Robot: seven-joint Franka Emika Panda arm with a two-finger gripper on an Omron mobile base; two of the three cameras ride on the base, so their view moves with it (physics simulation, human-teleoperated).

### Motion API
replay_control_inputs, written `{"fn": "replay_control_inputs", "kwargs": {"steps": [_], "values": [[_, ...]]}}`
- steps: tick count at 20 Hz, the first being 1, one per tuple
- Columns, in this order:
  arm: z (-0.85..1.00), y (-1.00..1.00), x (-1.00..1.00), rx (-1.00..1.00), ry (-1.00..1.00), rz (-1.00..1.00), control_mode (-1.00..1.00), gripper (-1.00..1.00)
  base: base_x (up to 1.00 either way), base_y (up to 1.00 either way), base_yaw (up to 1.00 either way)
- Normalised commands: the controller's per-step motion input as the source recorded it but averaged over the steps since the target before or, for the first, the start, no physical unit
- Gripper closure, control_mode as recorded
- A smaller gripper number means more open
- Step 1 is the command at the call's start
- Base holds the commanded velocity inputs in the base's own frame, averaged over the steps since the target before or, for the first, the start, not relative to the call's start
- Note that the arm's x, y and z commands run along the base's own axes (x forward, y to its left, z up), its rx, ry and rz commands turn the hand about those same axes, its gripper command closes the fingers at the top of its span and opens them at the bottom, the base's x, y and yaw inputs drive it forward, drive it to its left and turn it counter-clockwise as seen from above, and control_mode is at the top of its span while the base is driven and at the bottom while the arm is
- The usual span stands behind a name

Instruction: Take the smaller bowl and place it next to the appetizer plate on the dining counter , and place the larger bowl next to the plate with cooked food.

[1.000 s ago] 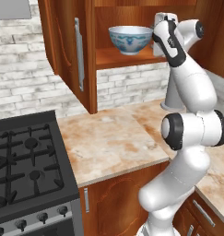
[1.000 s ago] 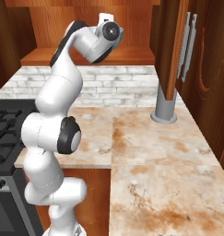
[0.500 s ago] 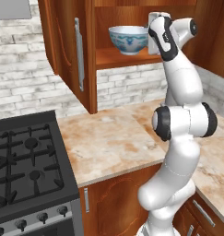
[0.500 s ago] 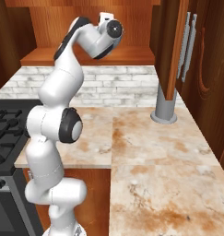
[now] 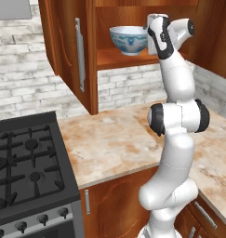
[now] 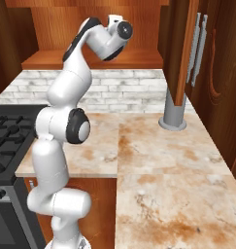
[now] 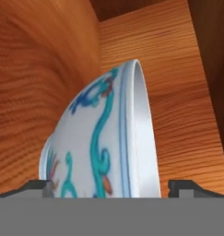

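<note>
The larger bowl (image 5: pixel 129 39), white with a blue-teal pattern, stands upright on the shelf (image 5: pixel 119 58) of an open wall cabinet. My gripper (image 5: pixel 150 41) is raised to shelf height, right beside the bowl's right side. In the hand view the larger bowl (image 7: pixel 104 138) appears rolled on its side and very close, and it lies between the two dark fingertips (image 7: pixel 39 186) of my gripper (image 7: pixel 111 186). The jaws stand wide apart, with a gap showing on the rim side. The smaller bowl, the plates and the dining counter are out of view.
The cabinet's open wooden door (image 5: pixel 72 51) hangs left of the bowl. Below lie a marbled worktop (image 5: pixel 114 139) and a black stove (image 5: pixel 26 162). A grey round post (image 6: pixel 174 109) stands on the worktop (image 6: pixel 158 160) under another open door (image 6: pixel 187 48).
The hand has moved left and slightly up toward the bowl, and the arm's elbow has swung more upright. The bowl has not moved.
</note>
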Motion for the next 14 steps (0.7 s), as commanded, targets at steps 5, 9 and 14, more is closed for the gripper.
{"fn": "replay_control_inputs", "kwargs": {"steps": [5, 9, 14], "values": [[0.0, 0.06, 0.26, -0.06, 0.1, 0.0, -1.0, -1.0, 0.0, 0.0, 0.0], [-0.09, 0.07, 0.16, -0.07, 0.1, 0.0, -1.0, -1.0, 0.0, 0.0, 0.0], [-0.04, 0.09, 0.05, -0.01, 0.07, 0.02, -1.0, -1.0, 0.0, 0.0, 0.0]]}}
